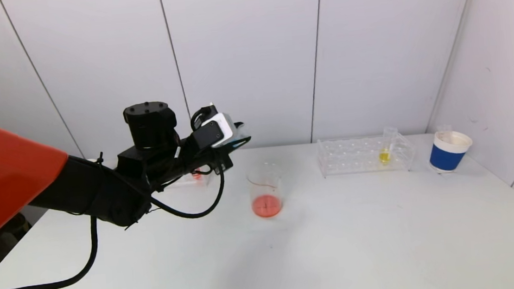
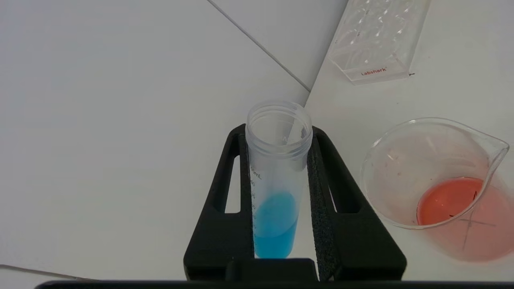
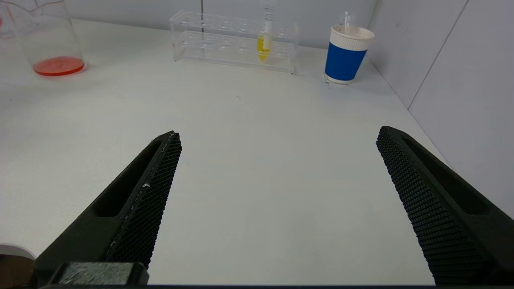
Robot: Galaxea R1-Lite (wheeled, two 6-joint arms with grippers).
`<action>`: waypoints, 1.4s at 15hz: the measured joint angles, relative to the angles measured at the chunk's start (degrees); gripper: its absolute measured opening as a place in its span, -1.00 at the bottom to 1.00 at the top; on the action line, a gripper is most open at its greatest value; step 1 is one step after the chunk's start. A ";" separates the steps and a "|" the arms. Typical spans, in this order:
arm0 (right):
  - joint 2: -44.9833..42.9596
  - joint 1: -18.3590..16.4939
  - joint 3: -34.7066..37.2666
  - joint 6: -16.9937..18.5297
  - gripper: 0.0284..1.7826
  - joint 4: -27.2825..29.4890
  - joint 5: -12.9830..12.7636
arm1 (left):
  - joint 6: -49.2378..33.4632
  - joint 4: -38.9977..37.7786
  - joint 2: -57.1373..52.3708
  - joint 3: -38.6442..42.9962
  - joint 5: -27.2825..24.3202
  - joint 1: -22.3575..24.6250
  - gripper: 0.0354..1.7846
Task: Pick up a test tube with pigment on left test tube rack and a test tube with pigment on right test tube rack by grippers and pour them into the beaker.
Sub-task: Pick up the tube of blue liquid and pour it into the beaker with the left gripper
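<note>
My left gripper [image 1: 238,139] is raised left of the beaker [image 1: 265,190], shut on a clear test tube [image 2: 277,180] that holds blue pigment at its bottom. The tube's open mouth points away from the wrist, off to one side of the beaker [image 2: 437,176], which holds a little red liquid. The left rack [image 1: 192,178] is mostly hidden behind that arm. On the right rack [image 1: 365,153] stands a tube with yellow pigment [image 1: 384,154]. My right gripper [image 3: 279,134] is open over bare table, well short of the yellow tube [image 3: 263,44], and is out of the head view.
A blue and white paper cup [image 1: 448,151] stands right of the right rack, near the side wall. White wall panels close the table's back and right. One end of a clear rack [image 2: 377,40] shows beyond the beaker in the left wrist view.
</note>
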 joint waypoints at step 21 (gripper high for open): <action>0.00 0.00 0.00 0.02 0.99 0.00 0.00 | 13.92 -0.13 3.25 1.57 -0.33 -1.24 -0.56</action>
